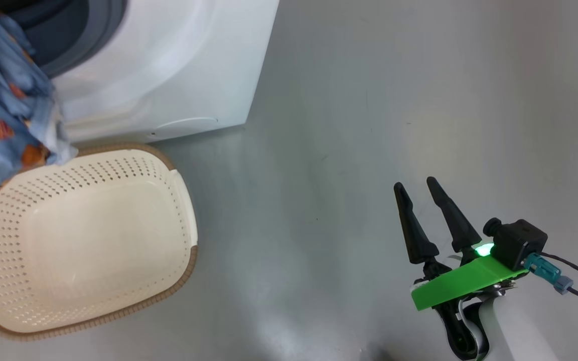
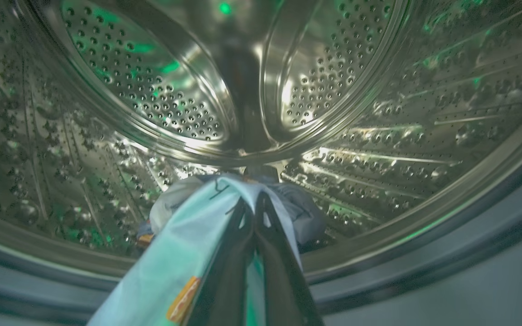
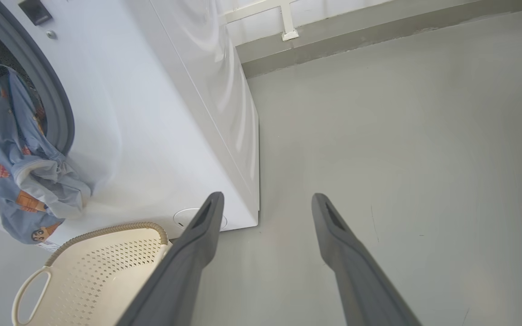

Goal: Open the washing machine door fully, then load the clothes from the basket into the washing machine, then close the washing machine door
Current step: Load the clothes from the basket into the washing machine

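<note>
**Left pincer** [image 2: 253, 203]: the fingers are pressed together on a fold of the clothes [image 2: 175, 271]. The tips point into the steel drum [image 2: 152, 90] of the washing machine [image 1: 168, 65]. The drum wall curves clear of the pincer on both sides and above. The grey gasket [image 2: 469, 244] lip passes beneath and behind the tips.

**Clothes:** a bunched part lies just ahead of the tips on the drum's lower wall. The rest trails back along the fingers, out over the gasket and down the machine's white front. Its lowest folds hang over the far rim of the basket [image 1: 186, 271].

**Right pincer** [image 1: 414, 183]: the fingers are spread wide and hold nothing, poised over bare grey floor [image 1: 369, 100]. The basket's near corner and the machine's front corner lie to its left, apart from it. Open floor runs ahead and to its right as far as the foot of the wall.

**Hidden or uncertain:**
- Where the fabric is pinched is covered by the fingers themselves.
- In the head view the frame corner cuts off the left arm and the basket's left side.
- Whether the hanging folds touch the basket rim cannot be told.
- The drum's top is out of frame.
</note>
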Tool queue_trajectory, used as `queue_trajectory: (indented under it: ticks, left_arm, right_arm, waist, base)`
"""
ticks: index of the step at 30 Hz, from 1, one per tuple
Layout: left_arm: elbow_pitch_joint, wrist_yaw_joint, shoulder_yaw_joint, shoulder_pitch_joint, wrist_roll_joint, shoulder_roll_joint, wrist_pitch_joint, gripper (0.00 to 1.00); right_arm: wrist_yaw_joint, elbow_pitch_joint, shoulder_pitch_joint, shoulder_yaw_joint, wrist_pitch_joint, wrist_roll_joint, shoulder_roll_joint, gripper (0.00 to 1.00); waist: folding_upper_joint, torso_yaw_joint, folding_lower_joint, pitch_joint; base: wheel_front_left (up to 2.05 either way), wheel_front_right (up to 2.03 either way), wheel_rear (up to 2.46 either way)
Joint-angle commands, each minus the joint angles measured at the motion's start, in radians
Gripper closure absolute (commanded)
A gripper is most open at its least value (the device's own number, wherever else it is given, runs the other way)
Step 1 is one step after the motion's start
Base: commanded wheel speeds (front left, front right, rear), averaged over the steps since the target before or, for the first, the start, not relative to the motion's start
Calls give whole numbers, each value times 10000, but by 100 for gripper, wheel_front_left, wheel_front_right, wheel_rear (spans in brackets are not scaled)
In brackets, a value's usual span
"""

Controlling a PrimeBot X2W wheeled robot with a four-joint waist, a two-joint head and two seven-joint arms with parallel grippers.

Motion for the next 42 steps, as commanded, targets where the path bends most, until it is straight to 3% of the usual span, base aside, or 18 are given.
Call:
queue_trajectory:
  ticks: [1,9,13,18,20,21,22,32,42]
  left_arm:
    - [-424,5,75,-297,-49,525,-129,100]
    - [-3488,614,844,183,267,780,-172,100]
    - [-3296,497,875,612,491,653,-174,100]
    - [-2092,329,806,586,523,547,-174,98]
    - [-1503,260,742,467,495,501,-174,54]
    - [-1303,232,701,379,500,493,-175,19]
    - [-1122,212,688,302,484,490,-175,0]
    - [-393,58,619,62,245,377,-175,0]
    - [-1457,-8,929,975,-213,-69,-175,0]
  right_arm:
    - [16,-257,-69,214,-49,69,21,0]
    - [16,-373,-286,240,-49,144,22,0]
    - [16,-388,-313,226,-49,150,22,0]
    - [16,-359,-323,256,-49,168,22,0]
    - [16,-346,-316,254,-49,175,22,0]
    - [16,-341,-311,254,-49,177,22,0]
    - [16,-336,-307,258,-49,179,22,0]
    - [16,-297,-318,253,-49,128,22,0]
    - [16,-289,-332,125,-49,-89,22,0]
  waist:
    - [0,-12,0,111]
    - [0,-47,0,444]
    - [0,-40,0,495]
    - [0,-36,0,484]
    - [0,-22,0,452]
    - [0,-13,0,441]
    - [0,-4,0,426]
    - [0,159,0,309]
    - [0,555,0,195]
  base:
    - [0,0,0]
    - [0,0,0]
    - [0,0,0]
    - [0,0,0]
    - [0,0,0]
    - [0,0,0]
    - [0,0,0]
    - [0,0,0]
    - [0,0,0]
